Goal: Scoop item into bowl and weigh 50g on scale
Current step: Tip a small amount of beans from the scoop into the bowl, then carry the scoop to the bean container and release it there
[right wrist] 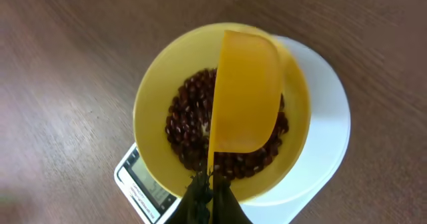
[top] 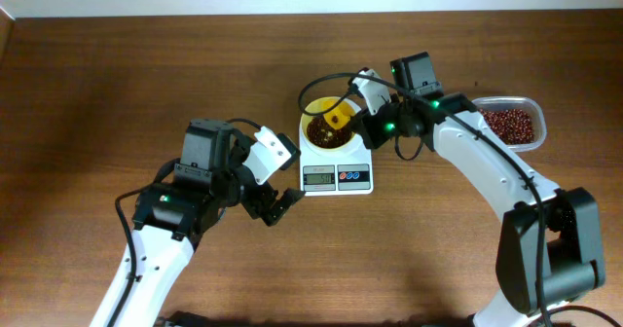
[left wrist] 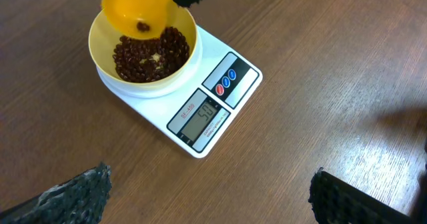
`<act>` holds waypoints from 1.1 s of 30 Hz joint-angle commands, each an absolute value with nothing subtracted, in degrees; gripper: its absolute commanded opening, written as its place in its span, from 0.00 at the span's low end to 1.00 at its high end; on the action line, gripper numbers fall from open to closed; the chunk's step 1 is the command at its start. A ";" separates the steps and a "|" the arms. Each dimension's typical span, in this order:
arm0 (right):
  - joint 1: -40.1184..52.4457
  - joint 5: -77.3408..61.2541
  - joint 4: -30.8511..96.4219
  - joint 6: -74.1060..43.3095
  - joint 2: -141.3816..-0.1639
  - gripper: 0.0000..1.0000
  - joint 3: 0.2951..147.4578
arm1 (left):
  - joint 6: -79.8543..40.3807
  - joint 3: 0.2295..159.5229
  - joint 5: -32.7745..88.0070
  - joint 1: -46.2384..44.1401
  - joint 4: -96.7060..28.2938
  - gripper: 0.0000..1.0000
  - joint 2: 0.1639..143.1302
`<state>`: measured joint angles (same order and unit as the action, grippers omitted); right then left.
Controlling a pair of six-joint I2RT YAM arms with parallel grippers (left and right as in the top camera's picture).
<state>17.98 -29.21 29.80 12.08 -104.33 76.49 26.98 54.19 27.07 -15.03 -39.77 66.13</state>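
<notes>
The bowl (right wrist: 150, 111) sits on the scale (left wrist: 215, 47), already holding beans (left wrist: 143, 61). Above the scale, the right gripper (right wrist: 207, 191) clamps the tipped scoop (right wrist: 243, 91); the left gripper (top: 280, 206) stands wide and empty near the scale. We judge only final trimming remains; the display (left wrist: 200, 119) is readable.

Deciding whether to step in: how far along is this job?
Done: bowl sits on the scale with beans in it. In hand: right gripper, shut on the yellow scoop, tips it over the bowl, one bean left inside; left gripper hangs open, empty. Remaining: confirm the display; top up from the tub if short.
</notes>
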 commanded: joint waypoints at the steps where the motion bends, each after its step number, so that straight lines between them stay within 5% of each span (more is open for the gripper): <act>1: 17.87 -30.48 32.01 11.46 -105.06 0.04 80.07 | 26.44 53.80 28.08 -14.90 -39.68 0.99 66.26; 20: 17.54 -37.89 46.85 8.88 -104.49 0.04 85.95 | 26.44 53.80 28.08 -14.90 -39.68 0.99 66.26; 33: -5.78 -43.51 68.29 7.01 -104.40 0.04 94.54 | 26.46 53.80 28.08 -14.90 -39.70 0.99 66.26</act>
<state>-1.61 -42.39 67.05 7.42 -104.33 93.45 26.98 54.17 27.07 -15.03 -39.77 66.13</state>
